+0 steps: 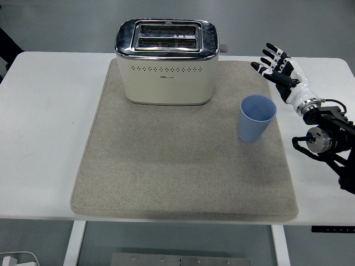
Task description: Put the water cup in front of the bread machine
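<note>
Basically nothing done: water cup [257, 118] sitting right of bread machine [166, 61]; right robot hand [280, 71] hovering spread, empty.

Only one camera, the head view, is looking at the scene. It is sitting high on the robot's side and facing forward and down over the white tabletop [50, 127], whose near edge is showing low in the picture, with floor showing beyond its far edge.
</note>
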Robot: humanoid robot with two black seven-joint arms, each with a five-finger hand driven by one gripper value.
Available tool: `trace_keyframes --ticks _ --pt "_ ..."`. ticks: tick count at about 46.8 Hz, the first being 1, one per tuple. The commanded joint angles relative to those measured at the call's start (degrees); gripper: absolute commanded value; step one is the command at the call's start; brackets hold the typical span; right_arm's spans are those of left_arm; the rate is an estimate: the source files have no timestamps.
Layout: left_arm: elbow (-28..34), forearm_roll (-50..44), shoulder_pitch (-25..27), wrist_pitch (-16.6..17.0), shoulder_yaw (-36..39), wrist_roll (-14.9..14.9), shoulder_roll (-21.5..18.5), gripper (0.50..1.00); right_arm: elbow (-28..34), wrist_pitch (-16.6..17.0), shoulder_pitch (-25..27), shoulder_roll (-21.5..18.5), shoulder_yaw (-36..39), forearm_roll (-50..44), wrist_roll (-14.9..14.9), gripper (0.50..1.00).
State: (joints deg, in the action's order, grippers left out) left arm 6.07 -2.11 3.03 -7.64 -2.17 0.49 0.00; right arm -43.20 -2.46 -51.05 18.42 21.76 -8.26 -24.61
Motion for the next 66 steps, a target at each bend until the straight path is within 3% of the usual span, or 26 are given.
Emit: trace_keyframes --ticks 1,12,18,22,37,42,56,66 --pt "0.00 0.00 0.04 0.00 -0.03 -0.05 0.00 1.000 -0.74 0.26 -0.02 1.43 -0.13 -0.09 0.00 0.921" --pt "0.00 0.00 0.04 0.00 -0.03 0.04 0.00 1.000 -3.46 1.05 0.07 6.62 -0.40 -0.09 0.00 0.921" --pt "0.00 0.00 -0.04 0.00 -0.03 -0.05 0.00 1.000 -10.84 1.58 2.97 13.91 -0.49 -0.36 -0.61 0.921" --pt "0.00 0.00 -0.04 0.00 -0.03 -0.05 0.00 1.000 -15.06 3.77 4.90 18.92 -0.49 -0.71 -0.96 0.921" --pt "0.00 0.00 -0.04 0.00 0.06 -0.05 0.00 1.000 -23.50 9.49 11.75 30.00 -0.75 -6.68 -6.94 0.921" --pt "0.00 0.00 -0.04 0.00 -0.03 0.04 0.00 1.000 -26.14 9.75 14.30 32.37 -0.84 -10.72 -8.34 0.921" --pt "0.00 0.00 0.04 0.00 -0.03 0.04 0.00 1.000 -26.50 8.88 19.67 31.32 -0.93 -16.88 -10.39 0.921" --pt "0.00 0.00 -0.04 0.00 0.06 -0.05 0.00 1.000 -26.14 5.80 20.55 26.93 -1.01 -17.32 -10.39 0.921"
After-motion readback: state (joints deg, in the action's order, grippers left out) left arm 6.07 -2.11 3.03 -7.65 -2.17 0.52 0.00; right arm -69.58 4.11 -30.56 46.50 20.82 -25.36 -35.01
